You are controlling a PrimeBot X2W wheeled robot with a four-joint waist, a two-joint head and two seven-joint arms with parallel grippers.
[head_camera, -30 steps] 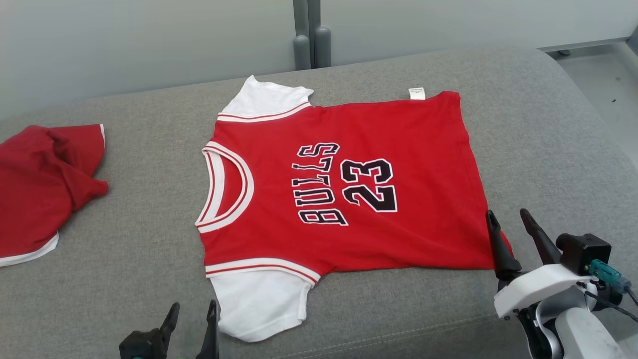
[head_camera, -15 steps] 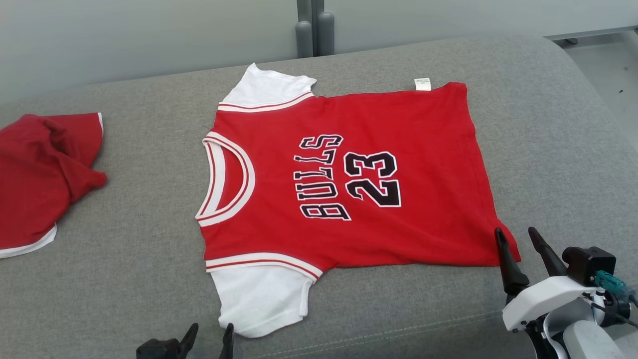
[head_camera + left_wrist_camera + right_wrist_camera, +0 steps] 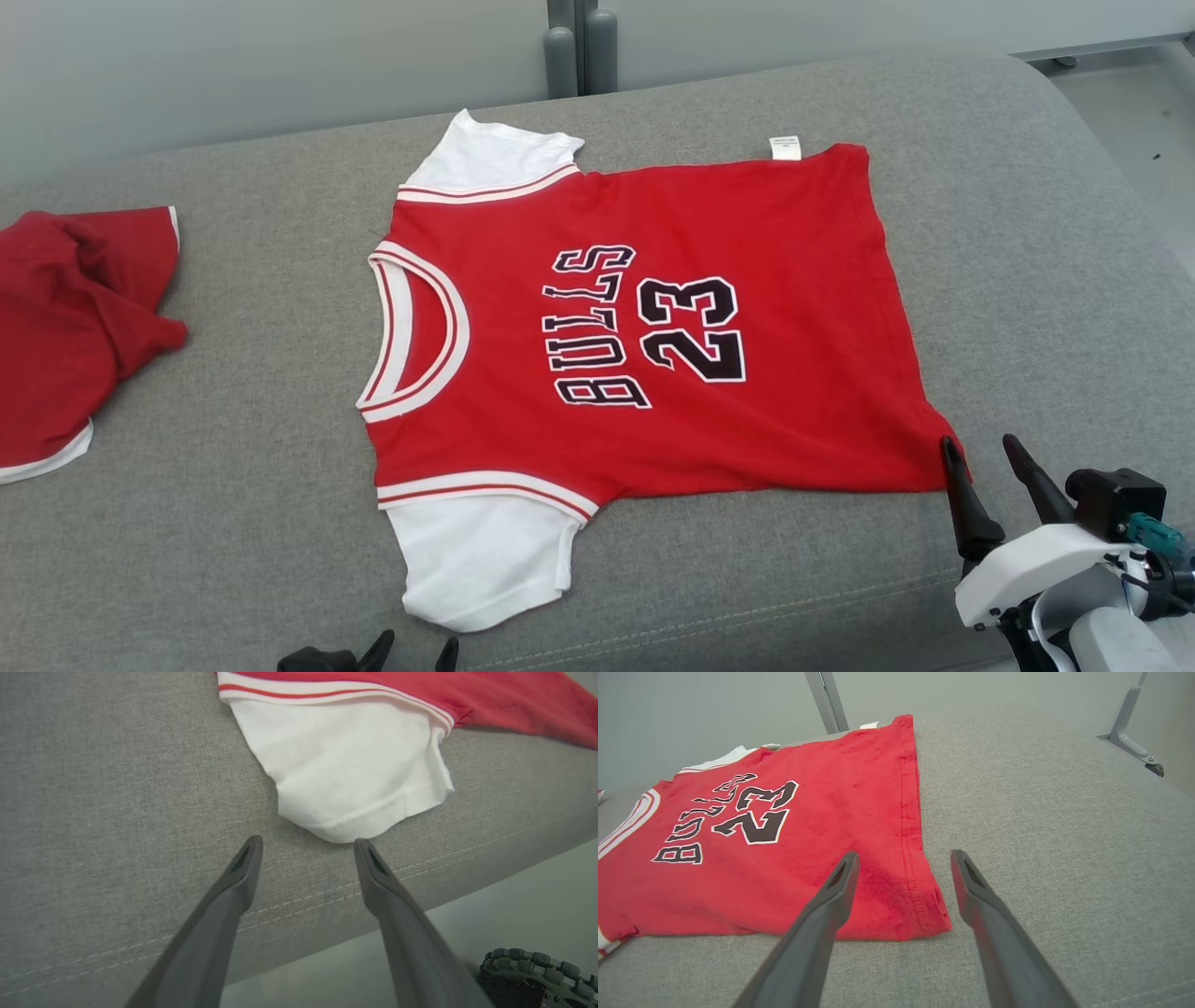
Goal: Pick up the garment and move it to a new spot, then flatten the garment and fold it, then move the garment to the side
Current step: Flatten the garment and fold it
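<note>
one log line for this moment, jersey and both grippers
stage: jersey flat, unfolded | left gripper: open, by white sleeve, empty | right gripper: open, at hem corner, empty

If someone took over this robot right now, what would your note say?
Left tool: open, empty, just short of the near white sleeve of the jersey.
Right tool: open, empty, by the near hem corner.
Jersey spread flat, print up, on the grey cushion; a crumpled red cloth lies far left.
Done: flattened, it seems.
Left: fold it, move it aside.
</note>
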